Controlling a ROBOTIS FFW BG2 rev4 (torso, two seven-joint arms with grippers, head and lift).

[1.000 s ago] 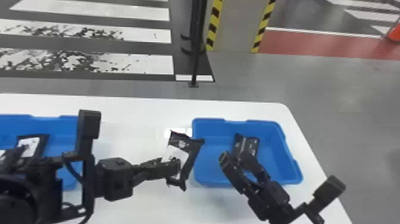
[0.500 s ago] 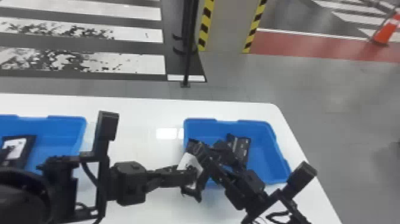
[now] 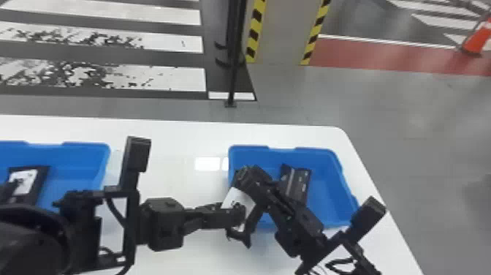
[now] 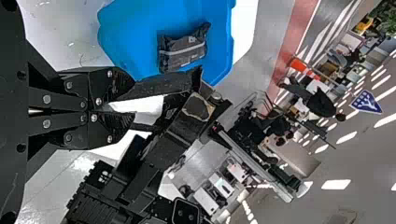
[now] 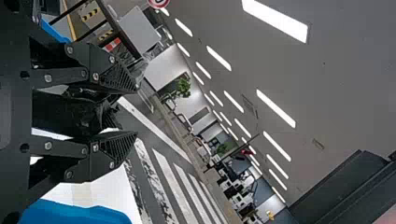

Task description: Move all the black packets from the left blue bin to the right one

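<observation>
1. Left gripper (image 4: pixel 132 103) was clamped on one packet (image 3: pixel 237 198) at the right bin's (image 3: pixel 327 197) left edge; early release could have dropped it outside.
2. Right gripper (image 5: pixel 135 113) fingers stood apart; misaligned closure could have dislodged it.

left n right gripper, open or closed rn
Left gripper: closed on a black-and-white packet.
Right gripper: open, fingers on either side of that packet.
</observation>
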